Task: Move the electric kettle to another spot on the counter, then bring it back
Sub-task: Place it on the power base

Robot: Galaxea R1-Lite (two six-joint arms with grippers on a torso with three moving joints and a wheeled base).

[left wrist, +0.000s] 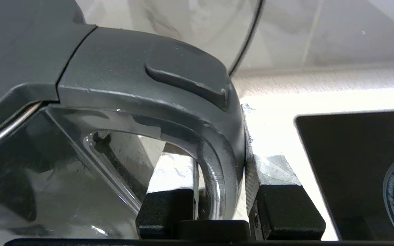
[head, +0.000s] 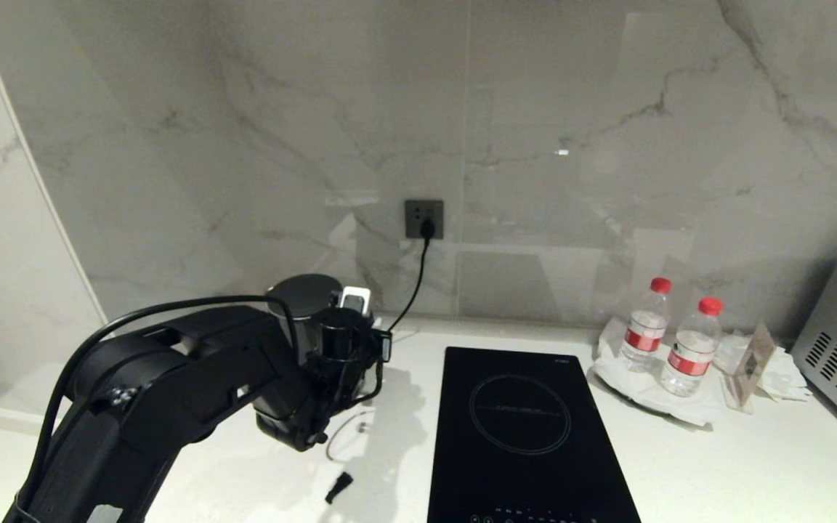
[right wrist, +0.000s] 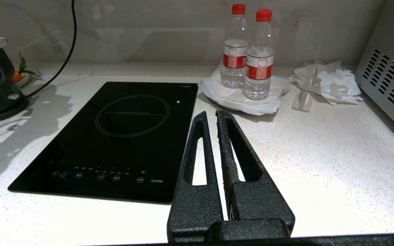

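I have the left gripper (left wrist: pixel 219 205) clamped on the loop handle (left wrist: pixel 169 99) of the electric kettle (head: pixel 307 305): in the left wrist view one finger sits inside the loop, the other presses the outer face, and the handle fills the gap between them. From my head camera the kettle stands at about ten o'clock on the counter (head: pixel 724 465), close to the back wall, just left of the induction hob (head: pixel 527 436), and mostly hidden behind my left arm. Whether it rests on its base or has cleared it I cannot tell. I judge this to be the release stage; next I need to open the left gripper and let go of the handle. My right gripper (right wrist: pixel 215 118) is parked with its jaws together over the counter. At two o'clock, two water bottles (head: pixel 669 338) stand on a white plate (head: pixel 636 392); they look nearly empty.
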